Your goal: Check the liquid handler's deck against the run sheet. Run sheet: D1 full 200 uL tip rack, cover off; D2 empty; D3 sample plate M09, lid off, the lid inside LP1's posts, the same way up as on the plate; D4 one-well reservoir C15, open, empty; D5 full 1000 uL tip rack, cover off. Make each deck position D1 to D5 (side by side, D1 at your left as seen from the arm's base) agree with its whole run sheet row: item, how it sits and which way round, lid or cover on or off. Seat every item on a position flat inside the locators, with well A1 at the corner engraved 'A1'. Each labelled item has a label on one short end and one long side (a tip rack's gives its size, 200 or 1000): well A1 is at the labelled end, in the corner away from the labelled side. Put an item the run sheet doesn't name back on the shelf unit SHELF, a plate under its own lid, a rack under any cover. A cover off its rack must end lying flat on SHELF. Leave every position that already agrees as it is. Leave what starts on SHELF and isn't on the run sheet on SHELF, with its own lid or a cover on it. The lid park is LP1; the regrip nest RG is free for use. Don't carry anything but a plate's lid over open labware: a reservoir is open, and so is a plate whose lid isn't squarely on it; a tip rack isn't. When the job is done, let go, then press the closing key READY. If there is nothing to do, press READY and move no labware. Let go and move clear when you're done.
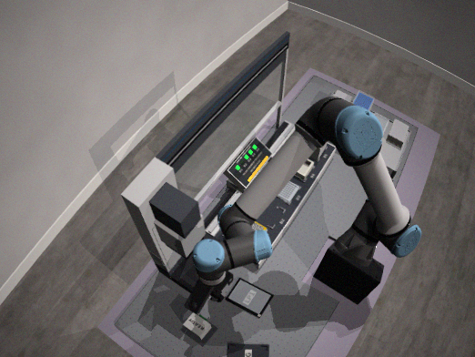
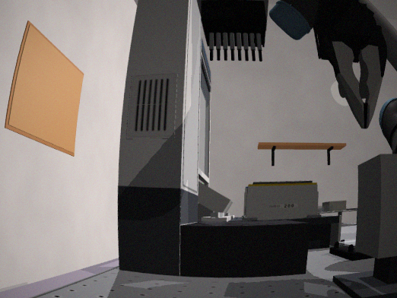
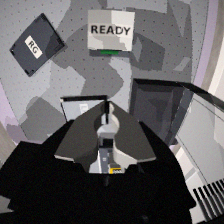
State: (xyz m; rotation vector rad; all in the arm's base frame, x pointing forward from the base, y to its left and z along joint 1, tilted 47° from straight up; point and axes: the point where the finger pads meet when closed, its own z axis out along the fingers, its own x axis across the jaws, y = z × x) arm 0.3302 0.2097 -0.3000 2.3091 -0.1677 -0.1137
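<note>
Here the gripper (image 3: 107, 109) hangs in the air above the one READY key (image 3: 111, 30), its two fingers pressed together with nothing between them. Nothing stands between it and the key. One dark RG nest (image 3: 36, 44) lies just beside the key. Farther from the key, one 200 tip rack (image 2: 281, 201) sits on the liquid handler's deck (image 2: 243, 224)
</note>
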